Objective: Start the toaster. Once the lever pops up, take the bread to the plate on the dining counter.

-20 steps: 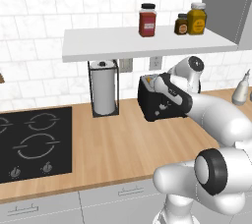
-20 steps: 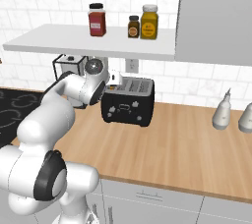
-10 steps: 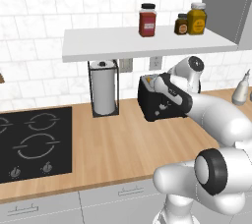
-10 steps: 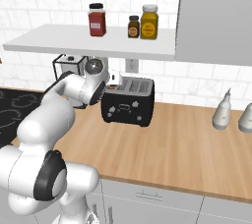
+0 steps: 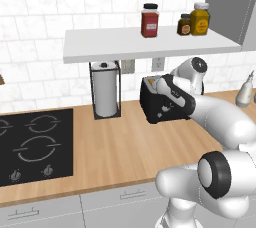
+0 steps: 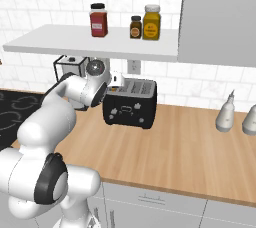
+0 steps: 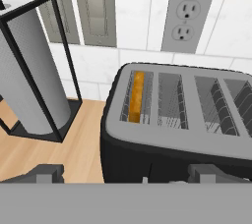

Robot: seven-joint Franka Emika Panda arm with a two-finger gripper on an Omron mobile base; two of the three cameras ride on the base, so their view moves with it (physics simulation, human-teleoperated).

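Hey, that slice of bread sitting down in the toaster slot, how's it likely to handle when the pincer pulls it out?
The bread looks thin and browned, so probably stiff yet light and crumbly under a hard squeeze. It sits deep in the toaster slot's wire guides, so it may snag if lifted crooked. Just its top edge is exposed, leaving the open pincer little to grab.

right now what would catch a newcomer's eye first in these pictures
First the white arm, bent over the wooden counter with its open pincer at the near side of the black toaster. In the hand view, the bread glows orange-tan in the toaster's leftmost slot, sunk down between the wires. Next come the paper towel roll in its black wire stand to the toaster's left, and three jars on the white shelf above.
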